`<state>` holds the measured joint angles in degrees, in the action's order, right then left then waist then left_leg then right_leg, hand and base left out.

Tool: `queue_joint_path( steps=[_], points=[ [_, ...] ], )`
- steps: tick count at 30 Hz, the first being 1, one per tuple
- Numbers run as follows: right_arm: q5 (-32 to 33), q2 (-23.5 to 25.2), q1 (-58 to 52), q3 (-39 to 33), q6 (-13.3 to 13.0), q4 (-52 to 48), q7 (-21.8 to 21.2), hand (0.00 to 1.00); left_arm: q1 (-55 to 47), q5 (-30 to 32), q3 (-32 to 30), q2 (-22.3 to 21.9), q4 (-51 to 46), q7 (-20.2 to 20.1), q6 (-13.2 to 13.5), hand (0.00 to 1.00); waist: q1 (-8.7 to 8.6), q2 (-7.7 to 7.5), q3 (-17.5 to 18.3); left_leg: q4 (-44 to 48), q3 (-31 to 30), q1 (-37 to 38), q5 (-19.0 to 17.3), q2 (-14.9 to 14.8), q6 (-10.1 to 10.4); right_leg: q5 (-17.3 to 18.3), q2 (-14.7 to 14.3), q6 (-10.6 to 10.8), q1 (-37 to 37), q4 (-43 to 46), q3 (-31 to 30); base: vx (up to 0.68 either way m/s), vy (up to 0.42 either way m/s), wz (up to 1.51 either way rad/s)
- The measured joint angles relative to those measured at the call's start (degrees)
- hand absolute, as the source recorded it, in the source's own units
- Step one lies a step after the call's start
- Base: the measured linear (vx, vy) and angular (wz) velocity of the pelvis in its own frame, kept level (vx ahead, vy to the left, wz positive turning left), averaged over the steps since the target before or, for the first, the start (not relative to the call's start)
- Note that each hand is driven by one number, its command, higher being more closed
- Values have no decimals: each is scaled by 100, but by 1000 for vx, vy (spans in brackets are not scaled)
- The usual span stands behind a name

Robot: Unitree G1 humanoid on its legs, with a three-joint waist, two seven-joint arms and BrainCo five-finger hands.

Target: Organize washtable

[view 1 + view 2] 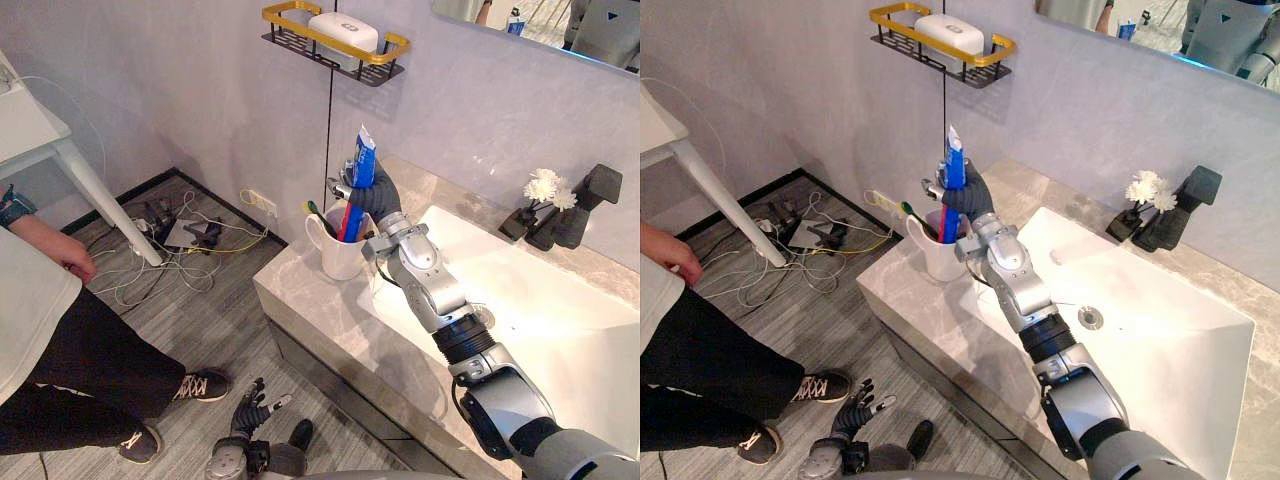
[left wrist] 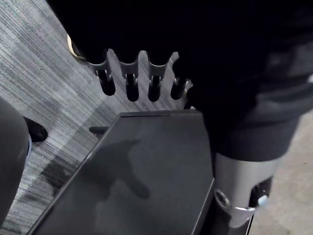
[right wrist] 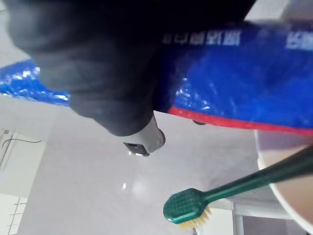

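Left eye view, near end: my left hand [image 1: 246, 412] hangs low over the grey plank floor [image 1: 200, 330], fingers [image 2: 131, 81] straight and spread, holding nothing. A person [image 1: 60, 340] in black trousers and sneakers stands to its left, with loose cables [image 1: 180, 255] on the floor past them.

On the grey marble counter [image 1: 320, 310], just beside the white sink [image 1: 560, 320], stands a white cup [image 1: 338, 258] with a green toothbrush [image 3: 234, 188] leaning in it. My right hand [image 1: 377, 197] is above the cup, fingers curled round a blue toothpaste tube [image 1: 363, 160]. The tube is upright, its red lower end down inside the cup.

Behind the sink: white flowers [image 1: 548, 187] in a dark vase, next to a dark tap [image 1: 588, 195]. On the wall above: a black shelf [image 1: 335, 48] with a gold rail, carrying a white soap box [image 1: 343, 30].
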<state>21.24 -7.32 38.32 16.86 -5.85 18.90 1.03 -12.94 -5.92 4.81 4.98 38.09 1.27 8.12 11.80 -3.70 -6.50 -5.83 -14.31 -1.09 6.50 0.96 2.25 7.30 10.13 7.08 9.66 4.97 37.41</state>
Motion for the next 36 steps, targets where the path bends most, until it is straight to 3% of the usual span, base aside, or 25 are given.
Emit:
queue_joint_path(
  steps=[20, 30, 36],
  points=[
    [8, 18, 0, 3, -2, -60, -6, 0, 7, -3, -3, 5, 18, 3, -16, 0, -8, -13, 4, -1, 90, 98, -8, -34, 1, -1, -2, 0, 55, 6, -93, 0, 0, -1],
    [-174, -147, -347, -106, -71, -1139, -7, 0, 14, -5, -50, 47, 97, 2, -14, 0, -148, -49, 12, -1, 212, 217, -63, -36, -84, 0, 41, 3, 96, 69, -183, -24, -9, -5],
    [-291, -425, -706, -439, -275, -1767, -5, 0, 52, -3, -96, 47, 220, -2, -13, 0, -228, -73, 13, -1, 434, 351, -108, -26, -149, 0, 110, 6, 102, 144, -370, -41, 3, -16]
  ],
)
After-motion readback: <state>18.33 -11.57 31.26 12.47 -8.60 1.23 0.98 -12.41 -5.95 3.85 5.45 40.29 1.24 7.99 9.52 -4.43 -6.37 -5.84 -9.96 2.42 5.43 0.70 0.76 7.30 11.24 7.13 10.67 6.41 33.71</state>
